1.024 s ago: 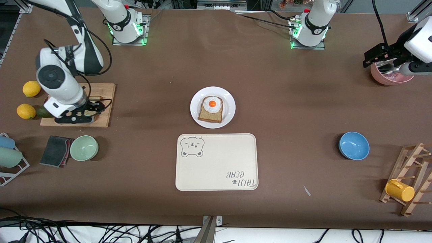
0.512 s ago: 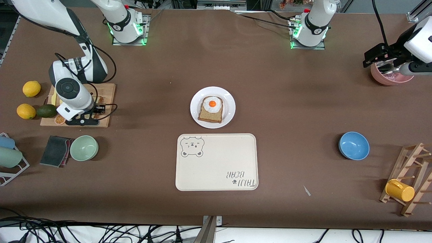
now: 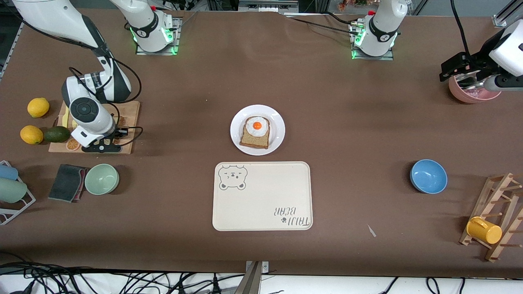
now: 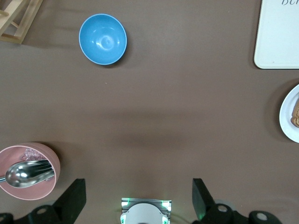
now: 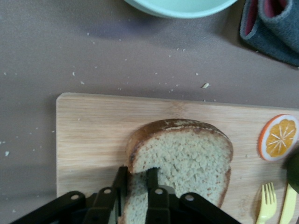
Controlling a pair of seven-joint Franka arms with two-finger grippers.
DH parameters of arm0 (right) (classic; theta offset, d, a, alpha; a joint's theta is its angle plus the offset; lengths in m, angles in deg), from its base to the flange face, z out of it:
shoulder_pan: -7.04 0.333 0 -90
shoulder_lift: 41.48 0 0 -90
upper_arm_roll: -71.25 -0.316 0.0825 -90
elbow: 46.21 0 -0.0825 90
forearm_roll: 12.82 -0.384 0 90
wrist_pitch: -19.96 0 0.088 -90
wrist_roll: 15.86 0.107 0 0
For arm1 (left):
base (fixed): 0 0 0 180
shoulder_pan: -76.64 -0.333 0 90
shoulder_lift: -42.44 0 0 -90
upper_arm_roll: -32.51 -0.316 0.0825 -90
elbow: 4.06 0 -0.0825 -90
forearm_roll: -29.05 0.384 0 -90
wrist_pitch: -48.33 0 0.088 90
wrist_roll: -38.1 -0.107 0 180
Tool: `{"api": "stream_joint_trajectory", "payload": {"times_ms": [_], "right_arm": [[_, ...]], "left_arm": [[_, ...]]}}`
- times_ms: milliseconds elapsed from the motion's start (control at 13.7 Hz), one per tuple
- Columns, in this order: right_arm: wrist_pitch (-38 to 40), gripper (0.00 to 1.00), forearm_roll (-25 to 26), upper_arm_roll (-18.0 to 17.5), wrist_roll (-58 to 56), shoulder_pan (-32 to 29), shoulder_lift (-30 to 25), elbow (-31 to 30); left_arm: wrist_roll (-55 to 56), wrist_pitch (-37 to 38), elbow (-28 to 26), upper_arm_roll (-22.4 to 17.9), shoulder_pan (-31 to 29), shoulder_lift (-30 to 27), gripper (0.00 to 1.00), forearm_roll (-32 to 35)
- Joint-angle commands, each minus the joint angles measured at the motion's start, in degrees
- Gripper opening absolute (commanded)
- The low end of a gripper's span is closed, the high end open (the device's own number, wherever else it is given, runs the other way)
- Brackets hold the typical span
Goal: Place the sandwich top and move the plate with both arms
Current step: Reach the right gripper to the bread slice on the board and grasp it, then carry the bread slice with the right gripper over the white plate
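The sandwich top (image 5: 187, 158), a plain tan slice with a dark crust, lies on a wooden cutting board (image 5: 93, 126) at the right arm's end of the table. My right gripper (image 5: 138, 175) is shut on the slice's crust edge. In the front view the gripper (image 3: 102, 145) sits low on the board (image 3: 128, 112) and hides the slice. The white plate (image 3: 239, 122) at mid-table carries a bread slice with a fried egg (image 3: 255, 132). My left gripper (image 3: 459, 71) waits wide open and empty over a pink bowl (image 3: 474, 96). It also shows in the left wrist view (image 4: 138, 186).
Two lemons (image 3: 38, 107), an avocado (image 3: 56, 134), an orange slice (image 5: 279, 136) and a yellow fork (image 5: 266, 203) are on or beside the board. A green bowl (image 3: 101, 179), grey cloth (image 3: 67, 182), bear tray (image 3: 261, 196), blue bowl (image 3: 428, 176) and mug rack (image 3: 496, 216) lie nearer the camera.
My right arm's wrist has shifted across the cutting board toward the table's middle and settled low on it. The left arm has not moved.
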Motion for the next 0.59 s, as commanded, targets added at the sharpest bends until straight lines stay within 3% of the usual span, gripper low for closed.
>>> {"api": "stream_joint_trajectory", "payload": {"times_ms": [0,293,512], "right_arm": [[1.3,0.00,1.4,0.2,1.5,-0.1,0.0,0.0],[3.2,0.00,1.1,-0.1,0.5,0.1,-0.2,2.7],[14.0,0.00,0.6,-2.2,0.3,1.5,-0.1,10.1]], "left_arm": [[-1.1,1.0,0.5,0.4,-0.5,-0.6,1.00,1.0],[-1.1,1.0,0.4,0.3,-0.6,-0.6,1.00,1.0],[-0.8,0.8,0.3,0.4,-0.3,-0.5,1.00,0.9]]}}
